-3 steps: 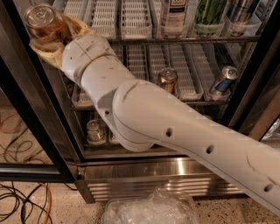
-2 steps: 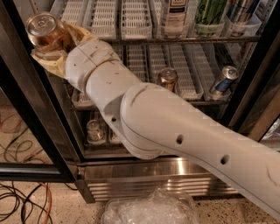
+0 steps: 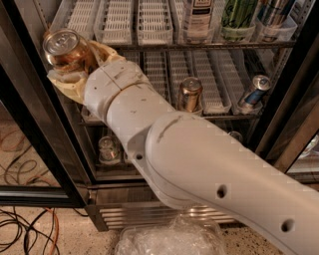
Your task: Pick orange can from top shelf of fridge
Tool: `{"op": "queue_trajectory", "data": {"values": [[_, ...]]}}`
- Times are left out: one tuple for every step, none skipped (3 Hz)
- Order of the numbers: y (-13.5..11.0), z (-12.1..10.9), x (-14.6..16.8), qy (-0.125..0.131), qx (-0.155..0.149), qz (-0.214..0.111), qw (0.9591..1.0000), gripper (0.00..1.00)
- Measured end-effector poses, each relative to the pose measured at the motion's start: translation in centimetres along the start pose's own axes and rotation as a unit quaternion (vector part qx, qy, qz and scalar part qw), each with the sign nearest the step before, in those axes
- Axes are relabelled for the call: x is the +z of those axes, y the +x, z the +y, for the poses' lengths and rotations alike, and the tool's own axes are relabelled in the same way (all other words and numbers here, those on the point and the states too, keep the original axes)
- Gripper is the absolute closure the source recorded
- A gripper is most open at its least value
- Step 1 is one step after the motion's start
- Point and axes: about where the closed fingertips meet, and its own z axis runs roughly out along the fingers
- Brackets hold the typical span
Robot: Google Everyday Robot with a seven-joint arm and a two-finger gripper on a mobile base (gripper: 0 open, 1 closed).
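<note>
The orange can [image 3: 64, 49] is held tilted at the upper left, silver top toward the camera, just in front of the left end of the top shelf [image 3: 199, 45]. My gripper [image 3: 75, 62] is shut on it, cream fingers [image 3: 67, 83] wrapped around its body. The white arm runs from there down to the lower right, hiding much of the fridge [image 3: 30, 124] interior. White lane trays [image 3: 117, 22] on the top shelf behind the can stand empty.
A bottle [image 3: 199, 15], a green bottle [image 3: 239, 15] and a can [image 3: 274, 12] stand on the top shelf's right side. A copper-gold can [image 3: 190, 94] and a blue-and-silver can [image 3: 254, 91] sit on the middle rack. Cables [image 3: 25, 229] and a plastic bag [image 3: 169, 239] lie on the floor.
The gripper with the orange can has moved down and to the right, away from the top shelf's left end. The arm has come closer to the camera.
</note>
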Motion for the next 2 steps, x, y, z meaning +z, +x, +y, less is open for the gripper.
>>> {"op": "queue_trajectory", "data": {"values": [[0.6,-0.8,-1.5,0.028,0.005,0.021,0.9994,1.0],[0.8,-1.6,-2.9,0.049,0.005,0.039,0.998,1.0]]}}
